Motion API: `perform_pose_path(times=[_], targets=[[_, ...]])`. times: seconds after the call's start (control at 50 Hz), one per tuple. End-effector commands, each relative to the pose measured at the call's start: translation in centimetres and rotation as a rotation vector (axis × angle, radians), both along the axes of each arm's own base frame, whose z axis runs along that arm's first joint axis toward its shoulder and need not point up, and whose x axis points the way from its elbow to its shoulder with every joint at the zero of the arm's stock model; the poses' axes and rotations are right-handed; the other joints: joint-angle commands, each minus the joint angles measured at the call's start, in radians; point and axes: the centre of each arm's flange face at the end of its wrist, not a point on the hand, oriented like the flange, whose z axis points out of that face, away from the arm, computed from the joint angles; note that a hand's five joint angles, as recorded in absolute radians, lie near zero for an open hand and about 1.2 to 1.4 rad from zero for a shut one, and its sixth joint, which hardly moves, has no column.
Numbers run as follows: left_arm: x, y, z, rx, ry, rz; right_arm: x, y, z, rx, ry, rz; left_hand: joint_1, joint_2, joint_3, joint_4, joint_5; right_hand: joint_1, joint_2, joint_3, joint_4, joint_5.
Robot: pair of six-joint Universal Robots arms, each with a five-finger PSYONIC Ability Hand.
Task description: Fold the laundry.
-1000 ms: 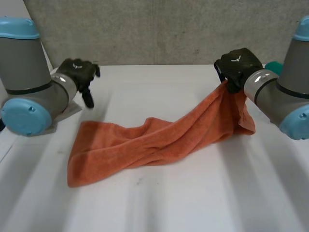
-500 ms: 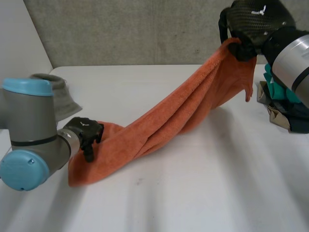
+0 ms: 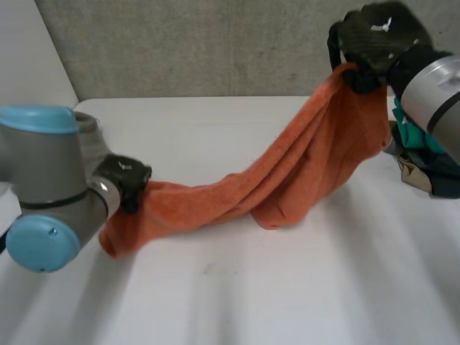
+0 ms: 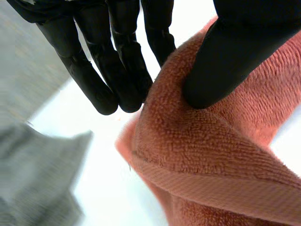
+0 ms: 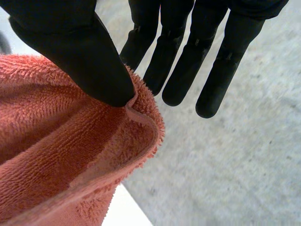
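The orange towel (image 3: 287,172) sags across the white worktop (image 3: 287,287), one end pinched high at upper right by the right hand (image 3: 375,42), the other pinched low at left by the left hand (image 3: 123,180).

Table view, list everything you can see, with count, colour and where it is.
orange towel: one, orange, slung from the table's left side up to the raised right end
grey cloth: one, grey, on the table beside the left hand
clothes pile: one, teal, beige and dark, at the table's right edge
table: one, white
arms: two, grey with light-blue caps, at either side
left hand: black, low, pinching the towel's left end
right hand: black, raised, pinching the towel's right end
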Motion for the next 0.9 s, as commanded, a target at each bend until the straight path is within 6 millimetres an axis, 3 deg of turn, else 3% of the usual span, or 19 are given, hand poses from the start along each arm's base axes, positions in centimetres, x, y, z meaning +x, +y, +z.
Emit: perform_pose_path(times=[0.02,0.1,0.12,0.18,0.2,0.26,0.32,0.4,0.48,0.56,0.6,0.64,0.66,0.8,0.9], targets=[[-1.4,-4.4,6.1,-0.282,0.031,-0.008,0.7,-4.5,-3.6,0.018,0.098,-0.07,0.235,0.204,0.21,0.203,0.235,0.273,0.217,0.205,0.2,0.206],[-2.3,-7.9,11.9,-0.534,0.119,0.018,1.4,-8.0,-2.6,-0.081,0.061,-0.147,0.235,0.204,0.21,0.203,0.235,0.273,0.217,0.205,0.2,0.206],[-2.4,-8.7,15.2,-0.657,0.196,0.036,1.7,-9.4,-1.0,-0.171,0.01,-0.183,0.235,0.204,0.21,0.203,0.235,0.273,0.217,0.205,0.2,0.206],[-2.2,-9.1,20.4,-0.834,0.338,0.056,1.9,-11.3,1.5,-0.323,-0.096,-0.238,0.235,0.204,0.21,0.203,0.235,0.273,0.217,0.205,0.2,0.206],[-1.6,-8.8,23.8,-0.944,0.433,0.064,1.7,-12.1,3.1,-0.419,-0.173,-0.266,0.235,0.204,0.21,0.203,0.235,0.273,0.217,0.205,0.2,0.206],[-0.6,-8.0,27.7,-1.079,0.582,0.073,1.4,-12.5,5.4,-0.549,-0.278,-0.284,0.235,0.204,0.21,0.203,0.235,0.273,0.217,0.205,0.2,0.206],[-0.2,-7.9,28.3,-1.109,0.635,0.081,1.5,-11.8,7.1,-0.645,-0.351,-0.261,0.235,0.204,0.21,0.203,0.235,0.273,0.217,0.205,0.2,0.206],[0.1,-8.9,26.3,-1.053,0.605,0.109,1.8,-10.7,6.7,-0.624,-0.332,-0.218,0.235,0.204,0.21,0.203,0.235,0.273,0.217,0.205,0.2,0.206],[0.7,-10.3,22.6,-0.953,0.546,0.142,2.0,-9.7,5.1,-0.56,-0.292,-0.175,0.235,0.204,0.21,0.203,0.235,0.273,0.217,0.205,0.2,0.206],[0.8,-10.8,18.1,-0.836,0.49,0.138,1.8,-8.8,2.1,-0.444,-0.232,-0.15,0.235,0.204,0.21,0.203,0.235,0.273,0.217,0.205,0.2,0.206],[0.6,-10.9,14.9,-0.756,0.454,0.115,1.7,-8.2,-0.6,-0.34,-0.185,-0.133,0.235,0.204,0.21,0.203,0.235,0.273,0.217,0.205,0.2,0.206],[0.6,-10.8,13.1,-0.715,0.43,0.097,1.5,-7.8,-2.5,-0.266,-0.149,-0.122,0.235,0.204,0.21,0.203,0.235,0.273,0.217,0.205,0.2,0.206],[0.7,-10.6,10.9,-0.663,0.399,0.083,1.3,-7.4,-4.7,-0.189,-0.111,-0.112,0.235,0.204,0.21,0.203,0.235,0.273,0.217,0.205,0.2,0.206],[2.0,-9.7,2.9,-0.509,0.246,0.049,0.5,-5.8,-13.7,0.108,0.016,-0.065,0.235,0.204,0.21,0.203,0.235,0.273,0.217,0.205,0.2,0.206],[2.6,-9.0,0.1,-0.445,0.178,0.037,0.1,-6.1,-17.7,0.213,0.047,-0.064,0.235,0.204,0.21,0.203,0.235,0.273,0.217,0.205,0.2,0.206]])
